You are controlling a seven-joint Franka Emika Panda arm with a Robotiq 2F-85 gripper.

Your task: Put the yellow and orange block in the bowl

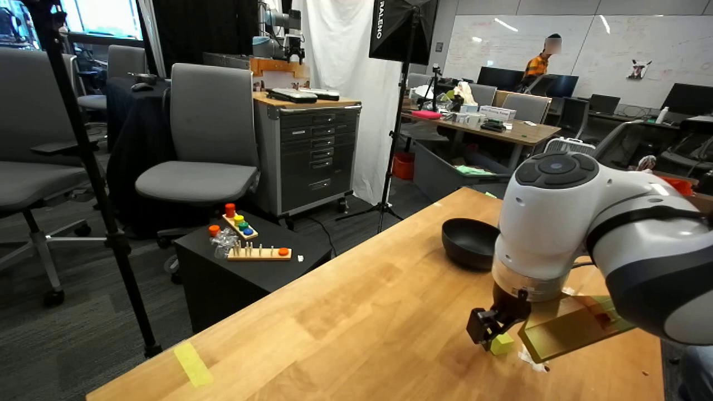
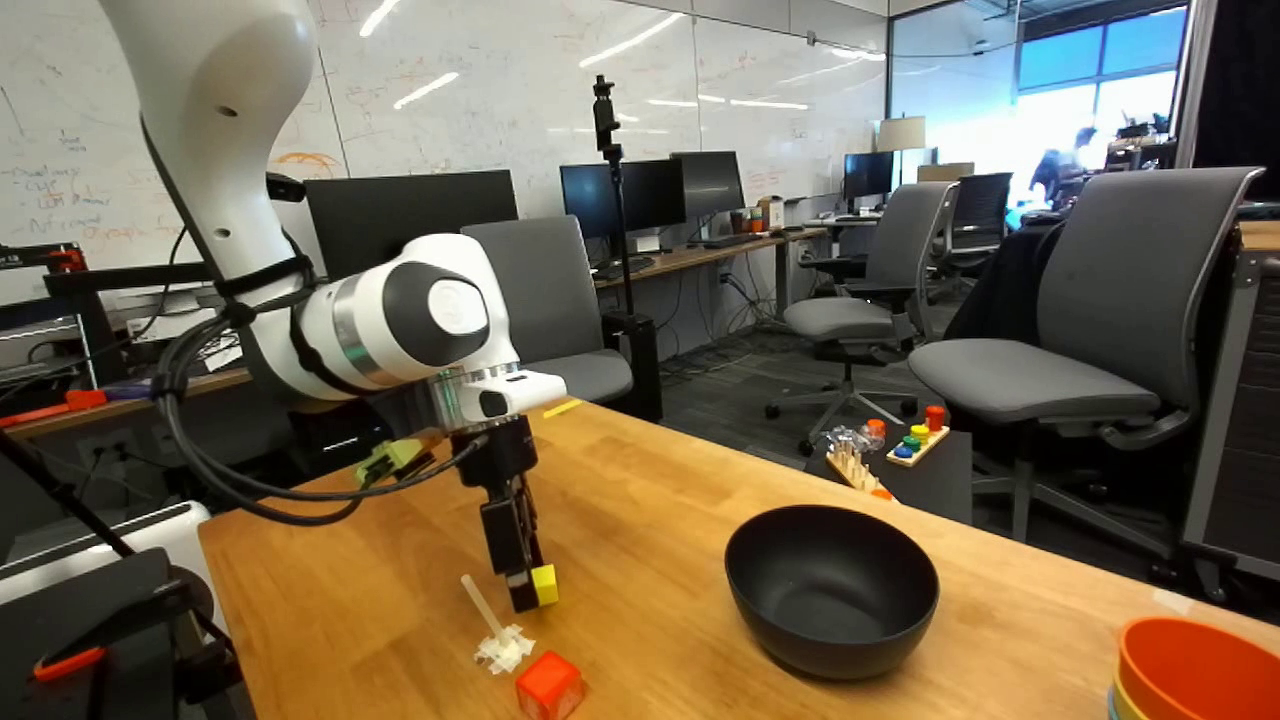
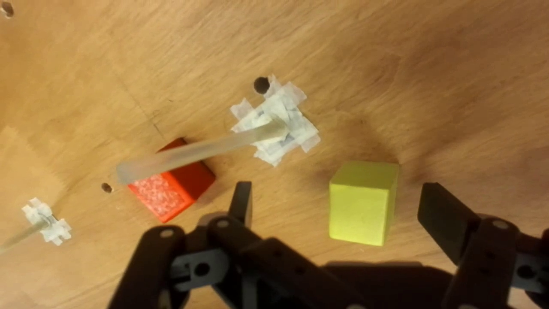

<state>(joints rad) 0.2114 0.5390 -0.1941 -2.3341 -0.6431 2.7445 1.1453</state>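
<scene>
The end effector (image 3: 336, 196) brackets the yellow block (image 3: 360, 208)

In an exterior view, a strip of yellow tape (image 1: 193, 363) lies near the edge of the wooden counter (image 1: 345, 312). Behind are grey chairs (image 1: 211, 128), a cabinet (image 1: 317, 167) and a person (image 1: 536, 67) before a whiteboard (image 1: 601, 61), face blurred. The arm (image 1: 548, 228) hides the right side of the black bowl (image 1: 469, 245); the end effector covers part of the yellow block.

In an exterior view, the bowl stands in full on the counter, monitors (image 2: 625, 198) beyond. The orange-red block (image 2: 550, 686) sits at the bottom edge, near a taped-down stick (image 2: 485, 609); an orange cup (image 2: 1205, 668) is cut off at the corner. A figure (image 2: 1048, 172) by the window (image 2: 1060, 60) is too hazy to make out.

In the wrist view, the fingers (image 3: 448, 219) stand apart, with the yellow block on the counter between them and a gap either side. The stick crosses in front of the orange-red block, hiding part; a second stick (image 3: 21, 237) is cut off at the left edge.
</scene>
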